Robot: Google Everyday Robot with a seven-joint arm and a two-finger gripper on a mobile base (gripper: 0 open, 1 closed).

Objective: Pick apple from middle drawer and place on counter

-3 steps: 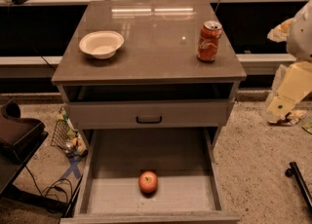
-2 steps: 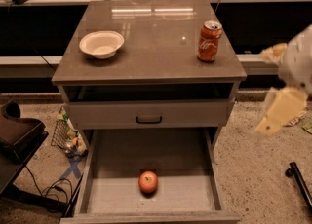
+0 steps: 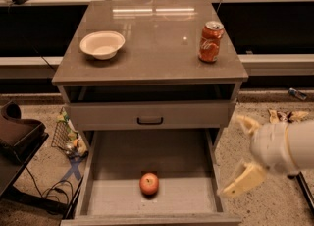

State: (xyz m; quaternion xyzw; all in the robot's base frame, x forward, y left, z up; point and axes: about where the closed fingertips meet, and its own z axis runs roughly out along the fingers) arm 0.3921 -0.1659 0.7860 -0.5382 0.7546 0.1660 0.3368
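gripper (image 3: 234, 155) splayed beside middle drawer (image 3: 117, 163)

Counter (image 3: 157, 55): bowl (image 3: 102, 44) L, soda can (image 3: 210, 42) R; pincer (image 3: 244, 154) low right.

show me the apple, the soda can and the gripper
apple (image 3: 149, 183), camera view, centre of its red skin
soda can (image 3: 211, 43), camera view, middle of its orange side
gripper (image 3: 230, 155), camera view, midway between its open fingers, just right of the middle drawer (image 3: 113, 195)

glossy counter (image 3: 157, 48); matt gripper (image 3: 230, 156) beside middle drawer (image 3: 162, 154)
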